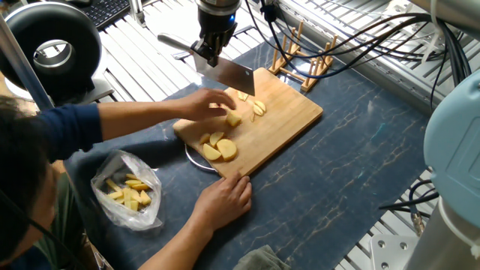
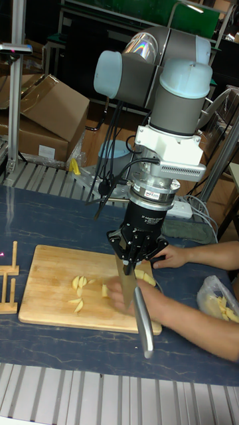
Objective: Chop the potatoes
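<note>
My gripper (image 1: 212, 46) (image 2: 138, 256) hangs above the far-left edge of the wooden cutting board (image 1: 289, 112) (image 2: 46, 279), shut on a cleaver knife (image 1: 229, 75). The blade is raised off the board, and its handle (image 2: 143, 322) points toward the camera in the tall view. The potatoes lie on the board: thin slices (image 1: 257, 107) (image 2: 79, 287) just under the blade, one chunk (image 1: 234, 120) mid-board, and several rounded pieces (image 1: 217, 147) at the near-left corner. A person's hand (image 1: 206, 101) (image 2: 123, 295) hovers beside the chunk, right below the blade.
The person's other hand (image 1: 225, 199) grips the board's near edge. A clear plastic bag (image 1: 127, 191) (image 2: 216, 302) with yellow pieces lies left of the board. A metal dish rim (image 1: 196, 160) shows under the board's corner. A wooden rack (image 1: 304, 64) stands behind the board.
</note>
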Robot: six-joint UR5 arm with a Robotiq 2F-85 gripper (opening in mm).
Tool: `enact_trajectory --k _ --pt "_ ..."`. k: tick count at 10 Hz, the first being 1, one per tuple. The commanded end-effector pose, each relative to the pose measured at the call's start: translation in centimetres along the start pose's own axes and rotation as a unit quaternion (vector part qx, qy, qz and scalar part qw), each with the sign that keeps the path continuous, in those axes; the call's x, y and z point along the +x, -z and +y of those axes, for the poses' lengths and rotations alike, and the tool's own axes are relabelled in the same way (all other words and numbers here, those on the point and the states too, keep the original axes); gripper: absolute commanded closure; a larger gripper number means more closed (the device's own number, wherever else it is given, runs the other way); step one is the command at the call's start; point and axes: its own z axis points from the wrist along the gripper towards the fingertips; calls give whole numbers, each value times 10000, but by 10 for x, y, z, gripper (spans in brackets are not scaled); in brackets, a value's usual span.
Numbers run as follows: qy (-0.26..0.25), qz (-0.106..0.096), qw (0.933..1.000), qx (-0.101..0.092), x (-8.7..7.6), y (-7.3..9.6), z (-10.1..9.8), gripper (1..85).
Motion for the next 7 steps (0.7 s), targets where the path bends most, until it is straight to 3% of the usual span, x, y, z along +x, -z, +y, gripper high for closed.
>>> enact_trajectory --k 1,7 --pt "-58 36 10000 -17 2 3 -2 847" --pt "-56 15 10000 -44 0 2 -2 847"
